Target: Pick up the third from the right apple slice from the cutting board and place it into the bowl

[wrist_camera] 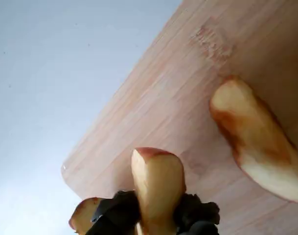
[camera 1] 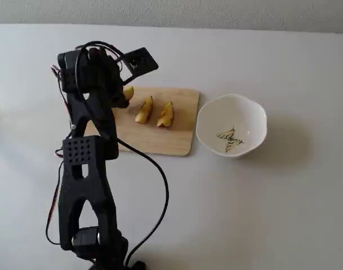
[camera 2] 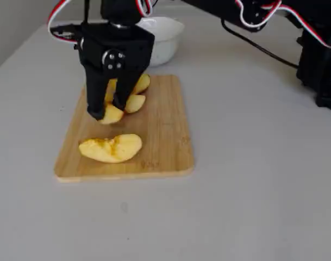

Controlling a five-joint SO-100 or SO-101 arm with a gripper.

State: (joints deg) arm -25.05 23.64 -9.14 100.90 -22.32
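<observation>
1. Light wood is showing in the upper middle of a fixed view, where the cutting board (camera 1: 160, 132) is lying on the pale table (camera 1: 284, 202). The black arm (camera 1: 87, 169) is rising from the lower left of the frame and covering the board's left part. Two yellow slices (camera 1: 144, 110) (camera 1: 165, 114) are lying side by side mid-board, and a bit of the apple slice (camera 1: 128, 93) is peeking out beside the arm's head. The white bowl (camera 1: 232, 125), with its butterfly mark, is sitting just right of the board. The fingers are hidden here.

2. In the wrist view, the apple slice (wrist_camera: 157, 188) is standing at the bottom centre, with the dark fingers (wrist_camera: 117, 213) pressing on both its sides. Another wedge with a brownish edge (wrist_camera: 259, 142) is lying at the right on the board (wrist_camera: 188, 88). A further piece (wrist_camera: 82, 220) is showing at the lower left.

3. In another fixed view, the gripper (camera 2: 106, 111) is reaching down in the upper left, its fingers closing on the apple slice (camera 2: 112, 115) at the board (camera 2: 165, 130) surface; whether it is lifted I cannot tell. A large wedge (camera 2: 111, 148) is lying nearer the camera, two slices (camera 2: 136, 102) (camera 2: 142, 82) behind. The bowl (camera 2: 164, 38) is sitting beyond the board.
</observation>
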